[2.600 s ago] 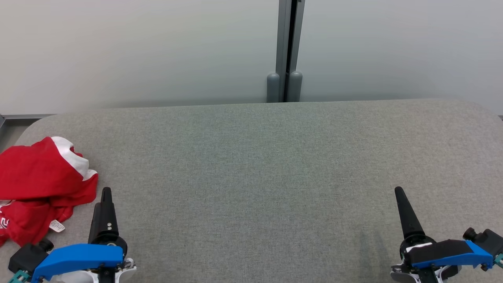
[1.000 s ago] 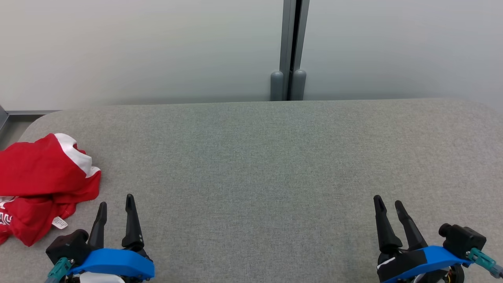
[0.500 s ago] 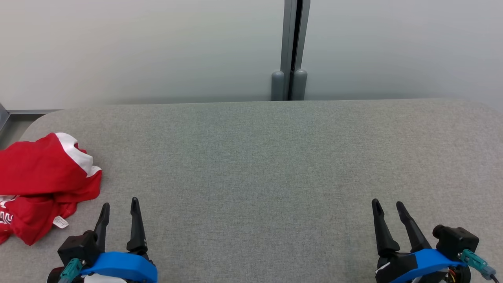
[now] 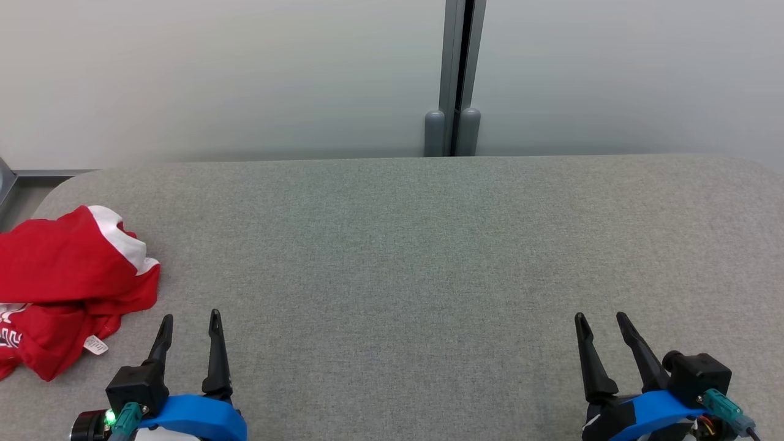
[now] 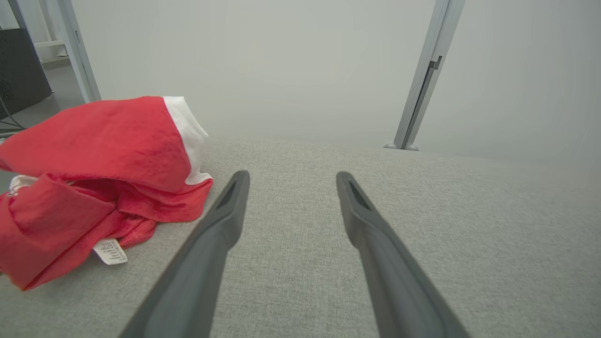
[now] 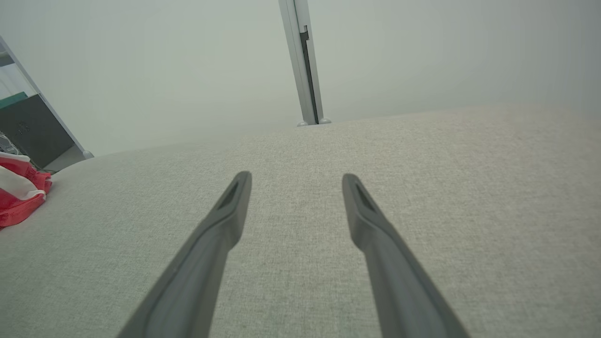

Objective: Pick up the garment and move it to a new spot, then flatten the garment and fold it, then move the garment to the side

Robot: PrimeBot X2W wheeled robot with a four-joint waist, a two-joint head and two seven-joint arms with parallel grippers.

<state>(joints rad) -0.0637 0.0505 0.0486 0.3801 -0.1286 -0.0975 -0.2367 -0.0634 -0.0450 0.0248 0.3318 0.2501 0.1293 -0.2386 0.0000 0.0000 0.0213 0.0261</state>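
Grey woven-fabric tabletop (image 4: 392, 245), on which we list: crumpled red-and-white cloth garment (image 4: 67, 275) at its left edge, unheld; our left gripper (image 4: 190, 318) near it, fingers apart, seemingly poised to grasp; our right gripper (image 4: 599, 317) well apart, likewise spread.

The left gripper (image 4: 190, 316) is at the lower left of the head view. Its two long dark fingers (image 5: 218, 230) point forward and are spread fully apart, gripping nothing, and behind them are the blue left wrist housing (image 4: 190, 418), the black left camera module (image 4: 136, 387) and a lit green indicator (image 4: 110, 418). The right gripper (image 4: 600, 316) is at the lower right in a mirrored pose, with its fingers (image 6: 373, 234) likewise spread wide and the blue right wrist housing (image 4: 652, 407) and black right camera module (image 4: 698, 370) behind them. Both grippers are level with each other and well apart.
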